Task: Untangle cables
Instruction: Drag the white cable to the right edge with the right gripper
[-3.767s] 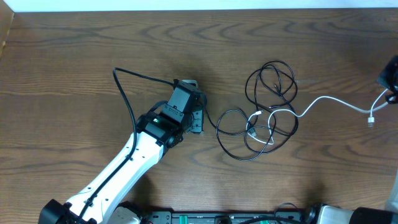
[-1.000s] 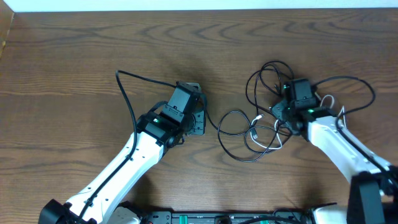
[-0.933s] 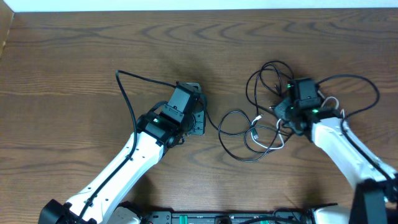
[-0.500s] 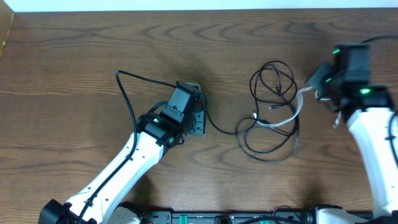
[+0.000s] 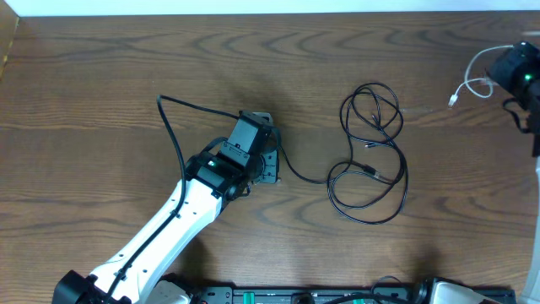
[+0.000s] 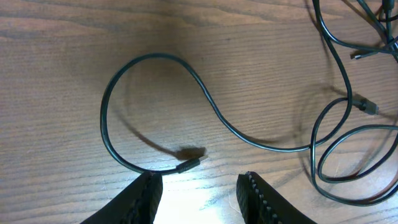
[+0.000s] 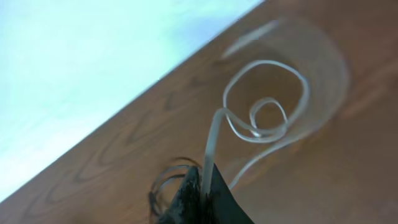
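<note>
The black cables (image 5: 372, 160) lie in loose loops right of centre on the wooden table. One strand runs left to a plug end (image 6: 189, 165) just in front of my left gripper (image 5: 268, 165). My left gripper (image 6: 199, 199) is open and empty, low over the table, with its jaws on either side of the spot just short of that plug. My right gripper (image 5: 513, 73) at the far right edge is shut on the white cable (image 5: 470, 78) and holds it lifted clear of the black loops. In the right wrist view the white cable (image 7: 261, 118) curls out from the shut gripper (image 7: 205, 186).
The left arm's thicker black wire (image 5: 173, 127) arcs over the table left of the left wrist. The table's back edge meets a white surface (image 5: 270, 7) at the top. The black loops also show in the right wrist view (image 7: 163, 180).
My right gripper has pulled the white cable out of the tangle, up and to the far right. The black loops were dragged a little right. The left arm has not moved.
</note>
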`<action>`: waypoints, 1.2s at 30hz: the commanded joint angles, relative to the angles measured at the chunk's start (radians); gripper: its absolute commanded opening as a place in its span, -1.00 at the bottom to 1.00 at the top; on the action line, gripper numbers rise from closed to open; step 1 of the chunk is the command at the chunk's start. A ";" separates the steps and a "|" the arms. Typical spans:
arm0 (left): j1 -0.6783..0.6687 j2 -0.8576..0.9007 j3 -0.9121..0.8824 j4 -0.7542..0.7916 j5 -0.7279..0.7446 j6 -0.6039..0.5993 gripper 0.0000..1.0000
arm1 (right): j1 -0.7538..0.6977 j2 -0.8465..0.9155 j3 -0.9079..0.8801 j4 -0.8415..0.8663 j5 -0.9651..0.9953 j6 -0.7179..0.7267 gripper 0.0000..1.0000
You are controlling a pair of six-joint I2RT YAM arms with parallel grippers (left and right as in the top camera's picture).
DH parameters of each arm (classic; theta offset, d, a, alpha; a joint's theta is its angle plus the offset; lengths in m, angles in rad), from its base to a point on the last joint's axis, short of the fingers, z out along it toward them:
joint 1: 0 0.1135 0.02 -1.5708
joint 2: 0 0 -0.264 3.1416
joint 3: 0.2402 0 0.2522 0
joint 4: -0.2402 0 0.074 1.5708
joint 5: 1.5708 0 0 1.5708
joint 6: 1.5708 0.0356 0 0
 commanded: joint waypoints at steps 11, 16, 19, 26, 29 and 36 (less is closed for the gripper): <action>0.002 0.004 0.003 -0.002 -0.002 -0.006 -0.11 | -0.201 0.068 0.013 -0.063 0.157 -0.113 -0.98; 0.002 0.004 0.003 -0.002 -0.002 -0.006 -0.12 | -0.293 0.079 0.013 -0.038 0.158 -0.113 -0.98; 0.002 0.004 0.003 -0.002 -0.002 -0.006 -0.12 | -0.338 0.089 0.013 -0.038 0.158 -0.113 -0.98; 0.002 0.004 0.003 -0.002 -0.002 -0.006 -0.12 | -0.367 0.198 0.012 -0.057 0.158 -0.128 -0.98; 0.002 0.004 0.003 -0.001 -0.003 -0.006 -0.12 | -0.367 0.246 0.012 -0.056 0.158 -0.132 -0.98; 0.002 0.004 0.003 0.013 -0.014 -0.005 -0.11 | -0.367 0.263 0.012 -0.045 0.113 -0.133 0.23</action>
